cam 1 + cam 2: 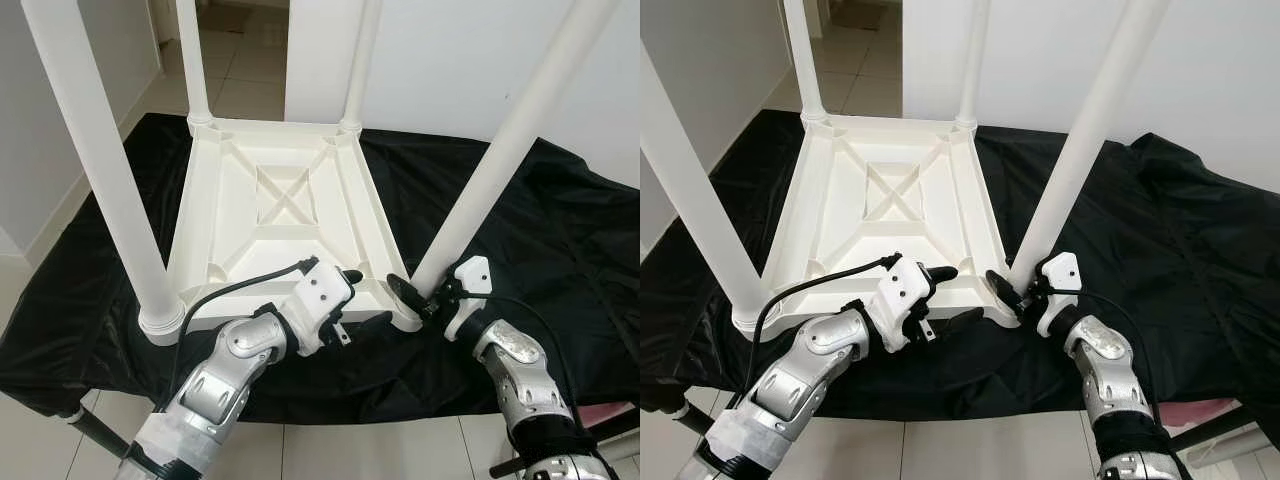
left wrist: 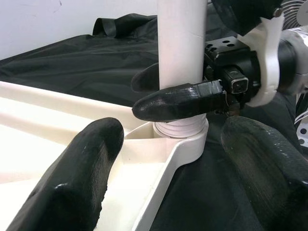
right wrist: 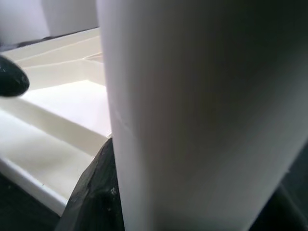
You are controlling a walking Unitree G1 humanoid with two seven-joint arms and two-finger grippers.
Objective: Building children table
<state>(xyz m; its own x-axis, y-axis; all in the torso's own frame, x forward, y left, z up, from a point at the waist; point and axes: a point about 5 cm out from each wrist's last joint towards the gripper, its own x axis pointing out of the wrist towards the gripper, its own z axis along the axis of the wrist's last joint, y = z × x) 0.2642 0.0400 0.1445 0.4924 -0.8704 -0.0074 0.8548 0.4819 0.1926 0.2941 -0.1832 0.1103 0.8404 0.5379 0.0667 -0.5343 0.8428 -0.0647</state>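
White plastic children's table (image 1: 270,215) lies upside down on black cloth (image 1: 560,230). Right gripper (image 1: 418,298) pinches the near-right white round leg (image 1: 500,150) at its base; left gripper (image 1: 345,300) spread over the near rim.

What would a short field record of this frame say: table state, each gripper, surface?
table: white plastic tabletop lying upside down, four legs standing up from its corners
right gripper: shut on the near-right leg, close above its socket
left gripper: open, fingers straddling the tabletop's near edge beside that socket
surface: black cloth under the table
progress: all four legs sit in their sockets; how tight they are cannot be told
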